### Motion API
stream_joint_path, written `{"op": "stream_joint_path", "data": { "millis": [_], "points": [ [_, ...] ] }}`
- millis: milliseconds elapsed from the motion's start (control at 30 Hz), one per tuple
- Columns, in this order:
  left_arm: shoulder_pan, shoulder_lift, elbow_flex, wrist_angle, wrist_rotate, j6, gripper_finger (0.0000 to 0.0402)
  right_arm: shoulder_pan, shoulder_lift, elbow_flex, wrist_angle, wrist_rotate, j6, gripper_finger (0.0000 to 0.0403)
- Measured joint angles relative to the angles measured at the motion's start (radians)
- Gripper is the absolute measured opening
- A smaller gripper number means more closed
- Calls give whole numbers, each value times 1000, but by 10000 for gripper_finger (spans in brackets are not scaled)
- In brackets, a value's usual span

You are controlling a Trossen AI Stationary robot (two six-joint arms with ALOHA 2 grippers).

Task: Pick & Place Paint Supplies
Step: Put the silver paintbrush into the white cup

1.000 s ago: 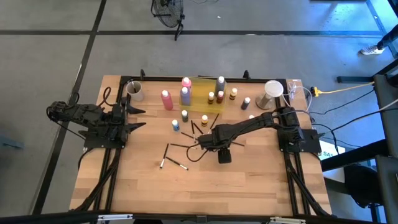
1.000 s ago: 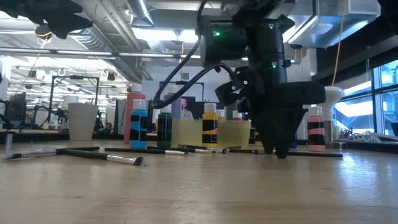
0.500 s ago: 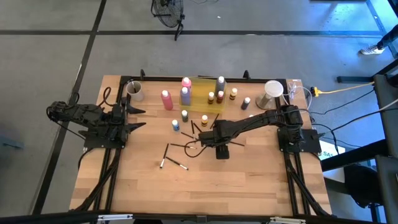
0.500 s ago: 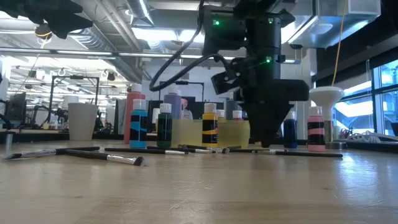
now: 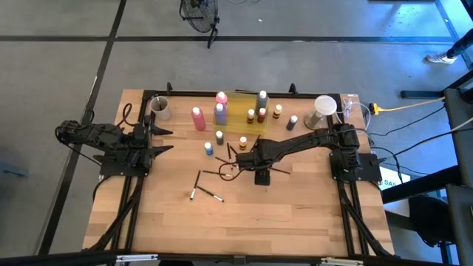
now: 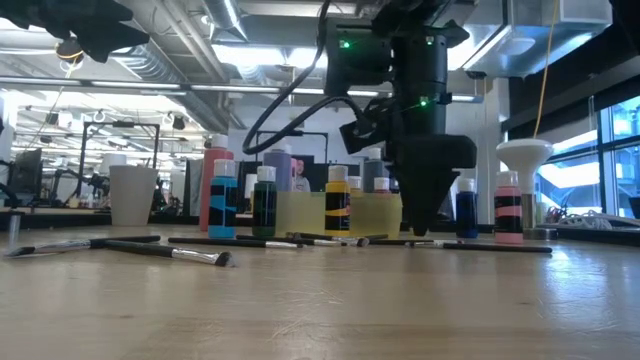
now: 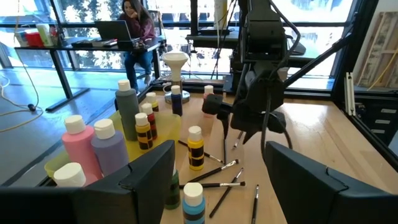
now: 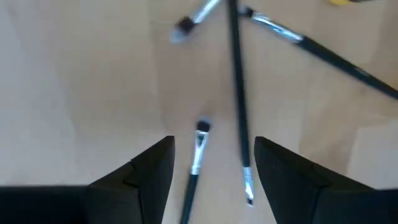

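Several thin dark white-tipped brushes [image 5: 211, 177] lie scattered flat on the wooden table. My right gripper [image 8: 214, 149] points down over them, open, just above the table near its middle [image 5: 246, 161]. Two brushes [image 8: 196, 155] [image 8: 239, 93] lie below the gap between its fingers, untouched. Tall pink [image 5: 198, 118], purple [image 5: 220, 113] and grey [image 5: 262, 100] squeeze bottles and small white-capped paint bottles [image 5: 219, 138] stand farther back. My left gripper [image 7: 217, 162] waits open at the table's left [image 5: 159, 142].
A translucent yellow tray [image 5: 240, 122] with small bottles stands at the far middle. A pale cup [image 5: 160, 107] is at the far left and a white cup [image 5: 324, 109] at the far right. A person sits at a desk beyond the table [image 7: 134, 25].
My right gripper has gone a little toward the table's far and left edges and risen slightly, rolling about its wrist. Its fingers stay open. The brushes lie where they were.
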Motion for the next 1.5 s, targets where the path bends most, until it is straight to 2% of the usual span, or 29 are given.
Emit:
{"op": "stream_joint_path", "data": {
  "millis": [167,667,967,1300,1500],
  "points": [
    [0,0,0,0,0,0,246,1,0,0,1,-48,0,222],
    [0,0,0,0,0,0,246,-1,0,0,43,-97,22,222],
    [0,0,0,0,0,0,246,-1,-6,-84,109,-108,37,222],
    [0,0,0,0,0,0,246,-10,-6,-90,126,-112,37,222],
    [0,0,0,0,-1,0,246,-32,-4,-92,136,-172,44,222]
  ]
}}
